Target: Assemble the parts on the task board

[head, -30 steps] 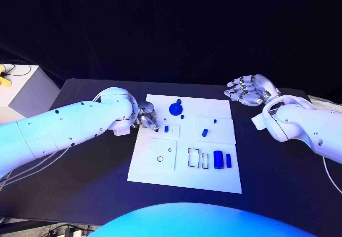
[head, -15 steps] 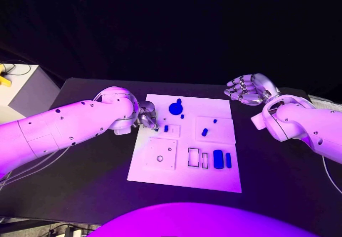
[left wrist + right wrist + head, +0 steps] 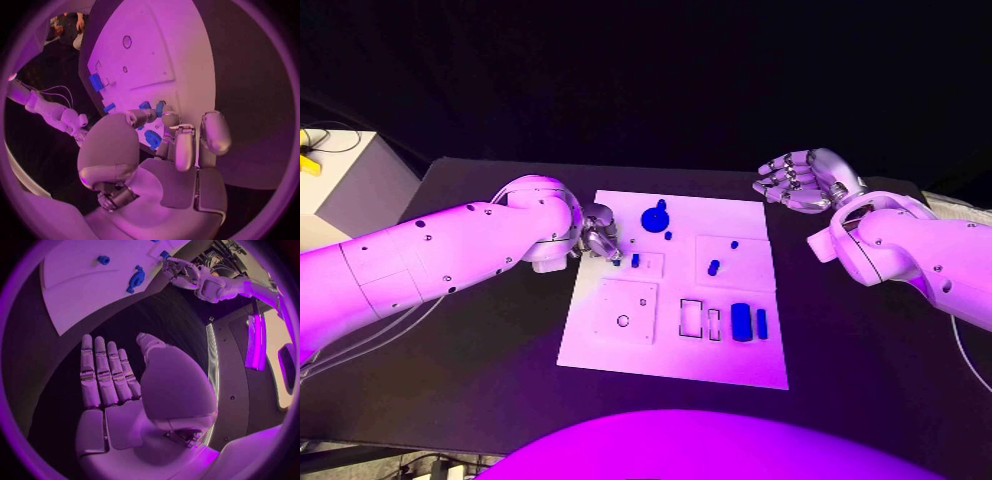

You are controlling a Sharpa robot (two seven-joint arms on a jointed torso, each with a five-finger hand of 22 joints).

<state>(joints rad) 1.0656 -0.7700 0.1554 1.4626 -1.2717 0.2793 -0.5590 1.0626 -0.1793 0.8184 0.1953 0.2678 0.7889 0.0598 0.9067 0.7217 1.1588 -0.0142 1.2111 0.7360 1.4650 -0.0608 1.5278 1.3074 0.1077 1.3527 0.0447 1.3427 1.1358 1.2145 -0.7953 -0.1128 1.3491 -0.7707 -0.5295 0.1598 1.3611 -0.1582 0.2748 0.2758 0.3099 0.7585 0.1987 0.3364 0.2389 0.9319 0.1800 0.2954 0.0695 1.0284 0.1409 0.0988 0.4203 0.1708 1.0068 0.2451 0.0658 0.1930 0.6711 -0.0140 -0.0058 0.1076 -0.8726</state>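
While nothing has shifted over the last second, the white rectangular task board (image 3: pixel 678 360) lies mid-counter, small blue plastic parts (image 3: pixel 741 322) scattered on it. Left robot hand (image 3: pixel 599 238), fingers curled, stays over a part (image 3: pixel 636 260) at the board's left edge; whether it pinches, I cannot tell. Right robot hand (image 3: pixel 798 181) stays spread, empty, off the far right corner. Assembly stalled.

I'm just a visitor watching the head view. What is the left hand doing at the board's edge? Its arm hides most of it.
Observer: In its wrist view, the left hand has its fingertips curled right by a small blue part. I cannot tell if they pinch it.
Operator: And the right hand, is it carrying something?
Observer: No. Its wrist view shows the right hand with a bare palm and straight fingers, holding nothing, off to the side of the board.
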